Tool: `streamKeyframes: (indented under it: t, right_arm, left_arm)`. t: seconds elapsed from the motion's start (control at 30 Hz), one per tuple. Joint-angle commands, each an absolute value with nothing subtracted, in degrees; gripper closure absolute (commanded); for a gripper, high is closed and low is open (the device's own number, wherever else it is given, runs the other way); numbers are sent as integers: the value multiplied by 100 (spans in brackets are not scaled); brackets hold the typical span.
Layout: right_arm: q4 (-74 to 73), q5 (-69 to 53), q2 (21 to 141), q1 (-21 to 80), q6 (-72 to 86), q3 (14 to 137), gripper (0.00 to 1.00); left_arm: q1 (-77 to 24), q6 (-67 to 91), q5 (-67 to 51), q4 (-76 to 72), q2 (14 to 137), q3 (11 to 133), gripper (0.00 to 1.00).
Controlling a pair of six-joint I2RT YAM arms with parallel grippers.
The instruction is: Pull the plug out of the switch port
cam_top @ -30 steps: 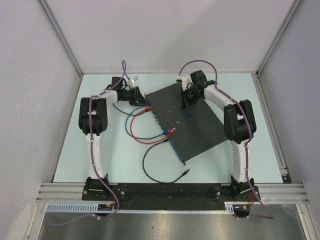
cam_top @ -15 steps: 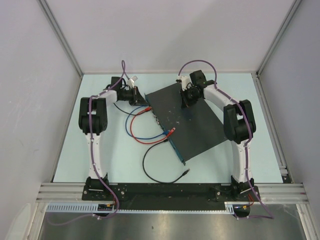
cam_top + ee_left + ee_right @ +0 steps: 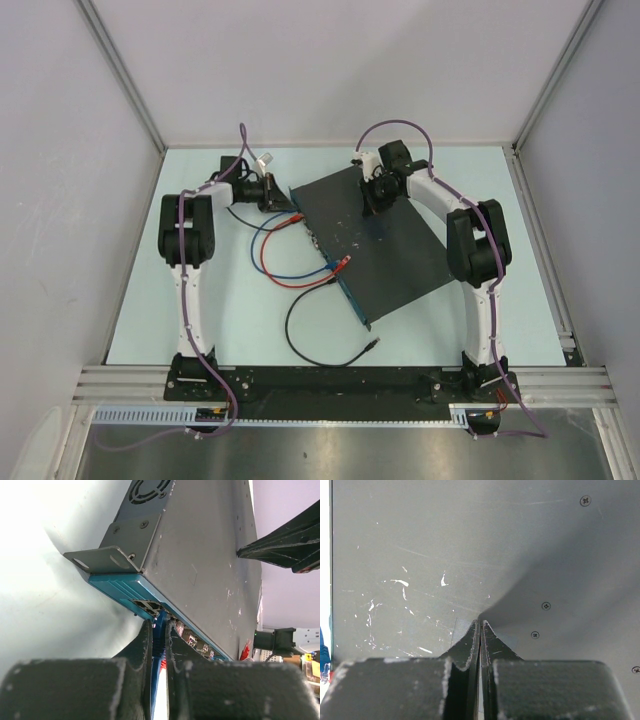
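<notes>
The large flat black rectangular metal switch (image 3: 385,250) lies flat and askew on the pale bench (image 3: 440,330), its far corner close to the bench's far edge and its long bluish socket edge turned toward the left side. In the left wrist view we see its scuffed grey-black top (image 3: 210,555), a round fan grille (image 3: 149,490) in the end face and a grey metal mounting ear (image 3: 102,560) at the nearest corner. A small blue plug (image 3: 159,636) sits in a port near that corner, and the left tool (image 3: 159,626) is pinched narrow on it, one dark finger (image 3: 142,645) pressed to each side. From above, the left tool (image 3: 283,200) is at the far end of the socket edge. Further along the same edge a red plug (image 3: 345,262) is at the ports. The right tool (image 3: 480,622) is fully closed, holding nothing, its tips down on the switch top (image 3: 420,555) among pale scratches; from above it (image 3: 378,203) is over the far half of the box. On the bench left of the socket edge a thin blue cable (image 3: 253,240) and a thin red cable (image 3: 285,285) loop together. A thin black cable (image 3: 288,325) curls toward the near edge, its free end lying loose on the bench.
</notes>
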State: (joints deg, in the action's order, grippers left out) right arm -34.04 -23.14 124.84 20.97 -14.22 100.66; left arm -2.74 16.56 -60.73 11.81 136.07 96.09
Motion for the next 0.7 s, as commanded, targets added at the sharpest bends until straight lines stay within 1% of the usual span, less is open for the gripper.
streamKeyframes:
  t: [0.0,0.1,0.23,0.4,0.53,0.67]
  right_arm:
    - [-3463,-1916,13131,2329,-1652,9826,100]
    - [-3445,-1846,13131,2364,-1731,9756,100]
    - [-3454,-1819,13131,2364,-1758,9765,100]
    - [-3454,-1811,13131,2382,-1758,9756,100]
    - [-3472,-1811,13148,2391,-1767,9773,100]
    - [-3489,-1811,13166,2399,-1784,9782,100]
  left_arm:
    - [-299,1784,-6222,589,13562,9642,100]
    - [-299,1705,-6407,624,13518,9475,100]
    - [-299,1775,-6679,484,13658,9702,100]
    - [-281,1820,-6416,500,13711,9932,100]
    - [-264,1810,-6381,483,13527,9459,100]
    - [-220,1837,-6468,466,13535,9395,100]
